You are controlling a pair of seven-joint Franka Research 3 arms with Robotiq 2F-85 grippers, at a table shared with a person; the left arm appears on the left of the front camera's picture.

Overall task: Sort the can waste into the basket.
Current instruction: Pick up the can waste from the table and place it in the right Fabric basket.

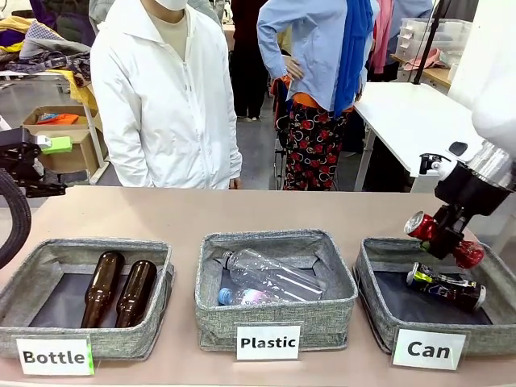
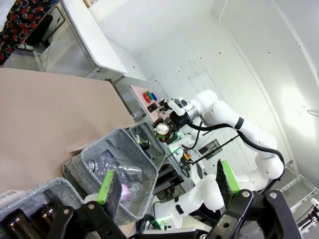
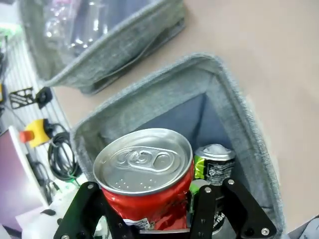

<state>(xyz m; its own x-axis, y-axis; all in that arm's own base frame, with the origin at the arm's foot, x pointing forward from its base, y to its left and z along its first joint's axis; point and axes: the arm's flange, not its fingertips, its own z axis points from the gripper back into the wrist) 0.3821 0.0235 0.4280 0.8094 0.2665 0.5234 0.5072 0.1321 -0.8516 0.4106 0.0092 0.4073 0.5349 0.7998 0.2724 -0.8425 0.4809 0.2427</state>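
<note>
A dented red can point(image 1: 442, 237) hangs tilted over the back of the grey "Can" basket point(image 1: 372, 278), with my right gripper point(image 1: 446, 242) shut on it. From the right wrist view the red can point(image 3: 144, 172) shows top-on between my right gripper's point(image 3: 152, 216) jaws, above the basket's rim point(image 3: 149, 94). In the basket lies a black and green can point(image 1: 446, 287), also visible as the can point(image 3: 213, 160) below the red one. My left gripper point(image 1: 47, 168) stands open at the far left, above the table's back edge. Its green-padded fingers point(image 2: 108, 186) hold nothing.
The "Plastic" bin point(image 1: 211, 302) in the middle holds clear bottles. At the left, the "Bottle" bin point(image 1: 24, 282) holds two brown bottles. A person in a white coat point(image 1: 165, 97) stands at the table's far side. Bare tabletop point(image 1: 242, 210) lies behind the bins.
</note>
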